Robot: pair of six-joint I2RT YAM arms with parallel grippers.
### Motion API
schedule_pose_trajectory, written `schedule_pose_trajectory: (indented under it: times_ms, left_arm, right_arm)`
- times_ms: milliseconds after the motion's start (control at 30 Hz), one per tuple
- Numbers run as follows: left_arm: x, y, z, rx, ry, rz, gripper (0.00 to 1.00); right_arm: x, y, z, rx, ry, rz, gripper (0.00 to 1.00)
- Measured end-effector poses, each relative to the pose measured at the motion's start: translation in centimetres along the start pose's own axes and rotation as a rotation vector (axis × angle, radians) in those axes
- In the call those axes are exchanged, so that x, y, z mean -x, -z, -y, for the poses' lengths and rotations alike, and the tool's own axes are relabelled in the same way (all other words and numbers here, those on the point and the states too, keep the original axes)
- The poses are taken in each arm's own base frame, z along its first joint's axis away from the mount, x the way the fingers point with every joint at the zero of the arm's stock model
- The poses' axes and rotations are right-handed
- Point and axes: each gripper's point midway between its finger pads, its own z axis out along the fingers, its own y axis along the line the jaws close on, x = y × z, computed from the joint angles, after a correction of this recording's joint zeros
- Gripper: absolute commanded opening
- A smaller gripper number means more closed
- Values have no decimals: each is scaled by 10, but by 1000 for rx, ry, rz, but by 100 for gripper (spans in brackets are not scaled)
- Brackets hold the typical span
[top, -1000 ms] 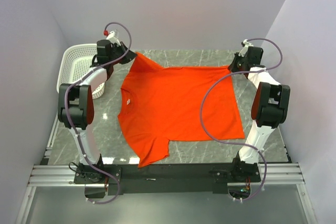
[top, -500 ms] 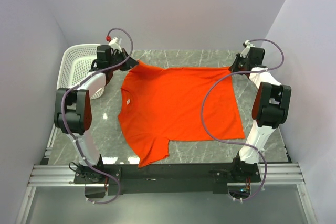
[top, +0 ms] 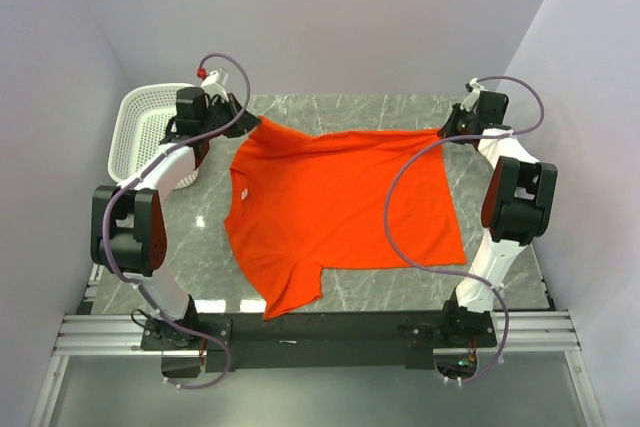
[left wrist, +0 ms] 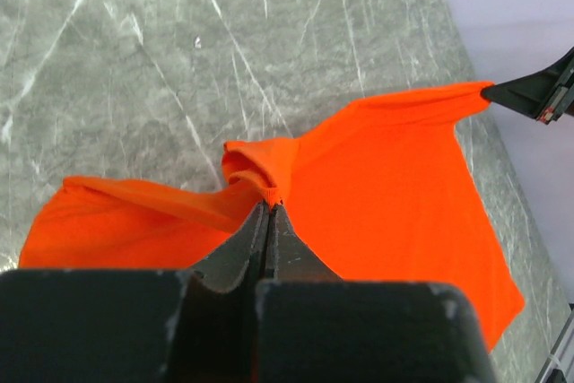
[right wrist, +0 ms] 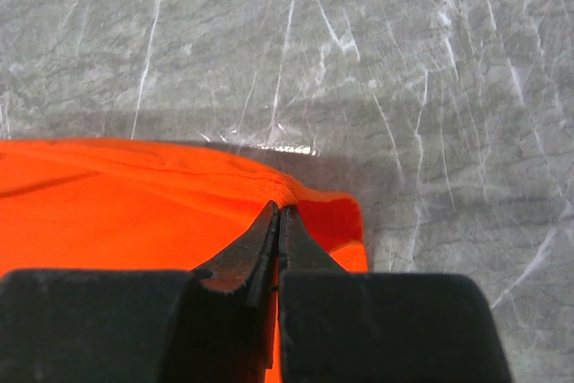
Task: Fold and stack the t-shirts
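One orange-red t-shirt [top: 335, 202] lies spread over the grey marble table [top: 350, 112], collar to the left, hem to the right. My left gripper [top: 252, 123] is shut on the far sleeve at the back left; in the left wrist view the left gripper [left wrist: 271, 204] pinches a bunched fold of the t-shirt [left wrist: 386, 186]. My right gripper [top: 444, 132] is shut on the far hem corner at the back right; in the right wrist view the right gripper [right wrist: 280, 207] clamps the t-shirt [right wrist: 134, 199] edge. The far edge hangs taut between both grippers, slightly lifted.
A white perforated plastic basket [top: 145, 127] stands at the back left, beside my left arm. Purple cables loop over the shirt's right half. Walls close in the table on the left, back and right. The near sleeve [top: 290, 292] lies at the table's front edge.
My left gripper has moved slightly toward the front with the sleeve, pulling the far edge straighter. The left arm's elbow swung out left. The right gripper shifted only slightly.
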Motion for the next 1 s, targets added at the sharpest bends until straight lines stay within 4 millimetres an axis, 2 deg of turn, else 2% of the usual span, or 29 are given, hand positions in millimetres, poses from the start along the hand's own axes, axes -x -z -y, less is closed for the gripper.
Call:
schedule_pose_trajectory:
  times_ms: [167, 600, 1000]
  left_arm:
    - [-12, 2, -4, 14, 14, -32, 0]
    - [-13, 17, 5, 11, 5, -28, 0]
    - [-21, 32, 11, 14, 6, -32, 0]
  right_arm:
    - [-1, 2, 2, 4, -9, -4, 1]
    - [-2, 2, 7, 7, -21, -9, 2]
    - [-6, 2, 8, 21, -29, -20, 2]
